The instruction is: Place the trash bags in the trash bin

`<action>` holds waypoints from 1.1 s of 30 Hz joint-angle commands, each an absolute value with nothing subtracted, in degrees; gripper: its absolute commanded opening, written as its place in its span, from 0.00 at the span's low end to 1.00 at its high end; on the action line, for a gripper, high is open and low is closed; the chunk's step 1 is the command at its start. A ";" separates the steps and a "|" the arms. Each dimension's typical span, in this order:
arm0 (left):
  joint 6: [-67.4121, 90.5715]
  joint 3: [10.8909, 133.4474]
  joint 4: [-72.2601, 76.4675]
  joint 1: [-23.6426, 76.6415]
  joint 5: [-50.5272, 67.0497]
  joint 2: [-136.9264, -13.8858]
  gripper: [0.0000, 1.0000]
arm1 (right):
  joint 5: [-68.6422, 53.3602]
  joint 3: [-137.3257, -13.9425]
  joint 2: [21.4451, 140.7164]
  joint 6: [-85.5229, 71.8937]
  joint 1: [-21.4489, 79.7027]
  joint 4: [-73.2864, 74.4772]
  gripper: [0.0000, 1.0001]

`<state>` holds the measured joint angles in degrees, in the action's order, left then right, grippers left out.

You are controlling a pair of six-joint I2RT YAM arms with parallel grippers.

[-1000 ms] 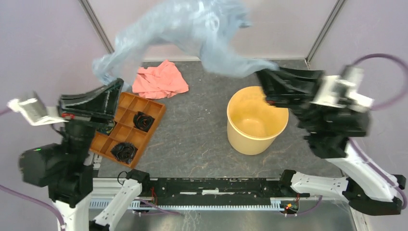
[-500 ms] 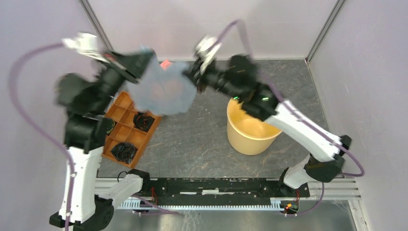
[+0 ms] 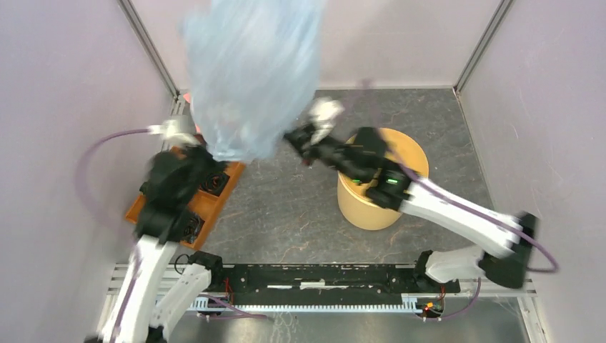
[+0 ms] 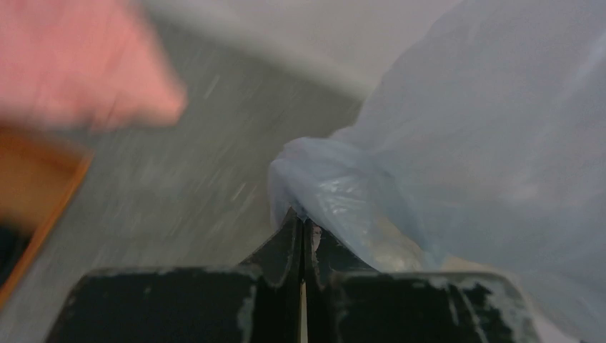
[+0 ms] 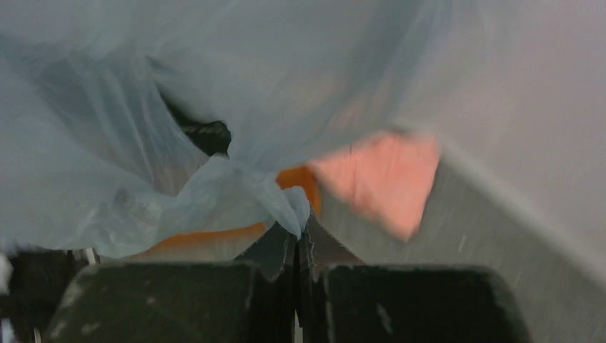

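The pale blue trash bag (image 3: 250, 71) balloons high over the back of the table, blurred by motion. My left gripper (image 4: 304, 218) is shut on a bunched edge of the bag (image 4: 486, 143). The top view hides its fingertips under the film, above the tray's far corner. My right gripper (image 5: 299, 232) is shut on another twisted edge of the bag (image 5: 143, 143). In the top view the right gripper (image 3: 291, 137) sits just left of the pale yellow trash bin (image 3: 364, 211). The right forearm lies across the bin's rim, and the bag hangs left of the bin, not over it.
An orange compartmented tray (image 3: 214, 193) holding black coiled items lies under the left arm. The salmon-pink cloth (image 5: 379, 179) lies on the dark mat beyond the tray, mostly hidden by the bag from above. Cage posts and pale walls close in the back and sides.
The bag has swept up from a low sheet between the grippers into a tall billow. The left arm dropped back toward the tray. The right arm swung lower across the bin.
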<state>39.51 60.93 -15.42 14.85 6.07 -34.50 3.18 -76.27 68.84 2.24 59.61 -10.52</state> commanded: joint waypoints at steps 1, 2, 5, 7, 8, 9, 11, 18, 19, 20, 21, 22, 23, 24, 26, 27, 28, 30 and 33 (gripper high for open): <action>40.11 48.97 -38.68 14.68 1.29 -42.23 0.02 | 0.69 -69.26 75.36 -5.76 57.41 3.60 0.00; 39.85 50.85 -36.52 14.69 3.05 -41.53 0.02 | 0.27 -70.00 73.85 -4.95 57.46 2.15 0.00; 37.55 66.29 -24.01 14.68 12.58 -41.41 0.02 | 1.25 -83.88 72.82 -1.16 57.46 5.91 0.01; 35.63 79.20 -20.27 14.68 19.28 -45.44 0.02 | 0.17 -95.05 73.61 1.91 57.63 7.89 0.00; 35.32 89.74 -17.86 14.68 22.98 -47.66 0.02 | -1.08 -99.62 73.58 2.88 57.99 7.74 0.01; 35.55 95.98 -15.33 14.68 26.51 -49.54 0.02 | -2.25 -102.51 73.17 3.62 58.36 6.86 0.00; 37.46 103.30 -10.68 14.68 29.68 -50.90 0.02 | -3.26 -103.81 70.93 4.38 58.93 3.19 0.00; 37.75 80.40 -23.00 14.68 5.53 -40.41 0.02 | 5.78 -79.91 64.27 4.07 58.95 -8.33 0.00; 38.19 74.05 -28.11 14.68 2.13 -39.61 0.02 | 6.27 -76.33 65.98 3.16 58.84 -7.01 0.00; 37.87 68.50 -32.98 14.68 0.44 -39.90 0.02 | 6.02 -73.11 68.26 1.58 58.65 -5.19 0.00; 37.40 63.20 -37.84 14.68 -1.67 -40.87 0.02 | 4.98 -70.79 70.23 0.18 58.64 -3.01 0.00; 36.99 59.04 -41.63 14.68 -2.64 -42.34 0.02 | 2.55 -68.42 72.20 -3.73 58.52 -1.40 0.00; 36.32 55.06 -43.89 14.68 -2.86 -43.57 0.02 | 0.34 -66.29 72.84 -5.66 58.45 -1.07 0.00; 36.11 52.68 -45.64 14.68 -3.42 -44.46 0.02 | -2.91 -63.30 72.34 -7.85 58.47 -2.66 0.00; 36.46 51.57 -44.90 14.68 -2.80 -43.35 0.02 | -3.66 -60.19 69.07 -9.91 58.44 -7.45 0.00; 36.10 53.08 -41.55 14.69 -0.87 -42.04 0.02 | -2.53 -61.53 67.70 -9.55 58.31 -7.66 0.01; 35.70 56.26 -38.88 14.68 1.59 -41.11 0.02 | -1.66 -64.37 67.11 -8.57 58.15 -6.45 0.01; 34.80 65.84 -33.92 14.68 5.34 -41.10 0.02 | -0.44 -74.80 67.66 -4.99 57.92 -2.51 0.00; 33.86 85.34 -27.23 14.68 12.86 -43.86 0.02 | -0.57 -91.39 69.77 -0.47 57.88 2.76 0.00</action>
